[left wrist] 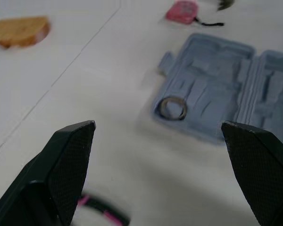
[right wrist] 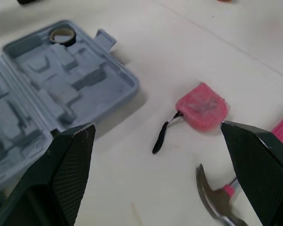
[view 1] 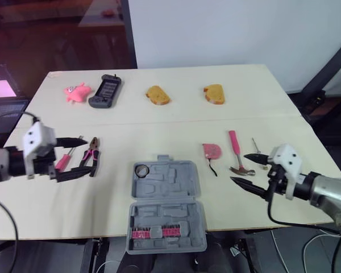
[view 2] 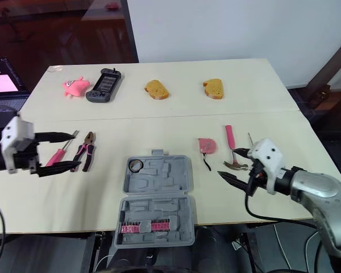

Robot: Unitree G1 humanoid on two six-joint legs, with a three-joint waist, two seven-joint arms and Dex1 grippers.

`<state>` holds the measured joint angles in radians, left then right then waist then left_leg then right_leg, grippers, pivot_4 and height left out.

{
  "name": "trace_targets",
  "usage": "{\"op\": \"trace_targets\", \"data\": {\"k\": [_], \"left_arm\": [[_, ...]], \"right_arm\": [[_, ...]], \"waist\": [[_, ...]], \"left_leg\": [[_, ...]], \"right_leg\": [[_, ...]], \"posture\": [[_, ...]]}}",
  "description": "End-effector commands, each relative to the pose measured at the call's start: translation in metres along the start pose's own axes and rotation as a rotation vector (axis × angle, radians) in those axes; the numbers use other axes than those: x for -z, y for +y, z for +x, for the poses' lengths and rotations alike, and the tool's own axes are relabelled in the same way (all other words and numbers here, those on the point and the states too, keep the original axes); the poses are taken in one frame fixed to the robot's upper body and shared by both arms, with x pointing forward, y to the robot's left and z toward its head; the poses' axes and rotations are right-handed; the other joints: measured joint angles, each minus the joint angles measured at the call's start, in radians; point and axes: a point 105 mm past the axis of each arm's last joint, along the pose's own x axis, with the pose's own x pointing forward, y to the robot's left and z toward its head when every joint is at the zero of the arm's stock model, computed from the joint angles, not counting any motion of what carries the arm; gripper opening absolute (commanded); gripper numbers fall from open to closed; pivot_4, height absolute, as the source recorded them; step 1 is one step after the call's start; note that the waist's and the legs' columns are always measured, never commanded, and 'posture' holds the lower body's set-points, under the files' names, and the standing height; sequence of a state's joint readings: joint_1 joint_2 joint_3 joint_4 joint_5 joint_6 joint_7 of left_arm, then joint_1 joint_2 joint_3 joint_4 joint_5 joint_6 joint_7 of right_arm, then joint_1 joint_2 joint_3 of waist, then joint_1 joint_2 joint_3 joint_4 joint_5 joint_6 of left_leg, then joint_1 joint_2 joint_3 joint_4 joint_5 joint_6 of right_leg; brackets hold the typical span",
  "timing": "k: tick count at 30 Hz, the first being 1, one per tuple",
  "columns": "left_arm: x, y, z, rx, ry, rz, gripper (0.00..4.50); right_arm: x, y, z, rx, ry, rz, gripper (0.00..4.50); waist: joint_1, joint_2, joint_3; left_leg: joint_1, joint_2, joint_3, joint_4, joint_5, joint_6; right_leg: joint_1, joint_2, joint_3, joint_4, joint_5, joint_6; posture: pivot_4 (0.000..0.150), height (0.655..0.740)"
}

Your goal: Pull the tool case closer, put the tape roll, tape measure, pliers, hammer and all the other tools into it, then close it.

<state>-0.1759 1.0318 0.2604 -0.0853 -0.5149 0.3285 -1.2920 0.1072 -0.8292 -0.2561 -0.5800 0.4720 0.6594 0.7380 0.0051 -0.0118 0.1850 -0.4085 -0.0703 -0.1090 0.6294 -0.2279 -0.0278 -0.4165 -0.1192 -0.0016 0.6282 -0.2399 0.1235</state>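
Note:
The grey tool case (view 1: 176,185) lies open near the table's front edge, with the tape roll (view 1: 142,170) in its far left corner and pink bits (view 1: 153,232) in the near half. Right of the case lie the pink tape measure (view 1: 211,150), the pink-handled hammer (view 1: 236,152) and a thin metal tool (view 1: 254,145). To the left are the pliers (view 1: 92,156) and a pink screwdriver (view 1: 64,159). My left gripper (view 1: 79,156) hangs open above the pliers and screwdriver. My right gripper (view 1: 240,169) is open just right of the hammer head (right wrist: 217,200), holding nothing.
Along the far side sit a pink pig toy (view 1: 77,91), a dark handheld device (view 1: 105,91) and two bread pieces (view 1: 158,95) (view 1: 213,92). A seam crosses the table (view 1: 159,122) mid-way. Dark stands rise at the far right.

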Motion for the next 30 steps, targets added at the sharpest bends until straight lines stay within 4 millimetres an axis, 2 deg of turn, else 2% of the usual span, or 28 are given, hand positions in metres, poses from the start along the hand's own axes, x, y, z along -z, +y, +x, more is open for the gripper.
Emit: {"op": "trace_targets", "data": {"k": [1,8,13,22,30], "left_arm": [[-0.023,-0.004,0.015,0.066,-0.036,0.062,4.47],[-0.036,-0.014,0.034,0.128,-0.060,0.091,4.47],[-0.039,-0.028,0.044,0.145,-0.068,0.085,4.47],[-0.047,-0.035,0.044,0.126,-0.073,0.074,4.47],[-0.038,-0.038,0.041,0.107,-0.037,0.065,4.47]], "right_arm": [[-0.002,0.003,0.006,0.124,0.049,0.035,4.50],[0.014,0.011,0.030,0.179,0.108,0.218,4.50],[0.010,-0.004,0.058,0.262,0.058,0.390,4.50],[0.019,-0.003,0.093,0.312,0.122,0.393,4.50],[0.032,-0.002,0.116,0.328,0.168,0.433,4.50]], "waist": [[0.001,0.000,0.000],[0.001,0.000,0.000],[-0.005,0.000,0.000],[-0.015,0.000,0.000],[-0.022,0.000,0.000]], "left_leg": [[0.000,0.000,0.000,0.000,0.000,0.000],[0.000,0.000,0.000,0.001,0.000,0.000],[0.000,0.000,0.000,0.001,0.001,0.000],[0.000,-0.001,-0.001,0.001,0.001,0.000],[0.000,-0.001,0.000,0.000,0.001,0.000]], "right_leg": [[-0.001,0.000,0.000,0.001,0.000,0.000],[0.000,0.000,0.001,0.001,-0.001,-0.003],[0.000,0.001,0.001,0.001,-0.001,-0.002],[-0.001,0.001,0.000,0.002,0.000,0.001],[-0.002,0.002,0.001,0.003,0.000,0.001]], "posture": [[0.150,0.7400],[0.150,0.7400],[0.150,0.7400],[0.150,0.7400],[0.150,0.7400]]}}
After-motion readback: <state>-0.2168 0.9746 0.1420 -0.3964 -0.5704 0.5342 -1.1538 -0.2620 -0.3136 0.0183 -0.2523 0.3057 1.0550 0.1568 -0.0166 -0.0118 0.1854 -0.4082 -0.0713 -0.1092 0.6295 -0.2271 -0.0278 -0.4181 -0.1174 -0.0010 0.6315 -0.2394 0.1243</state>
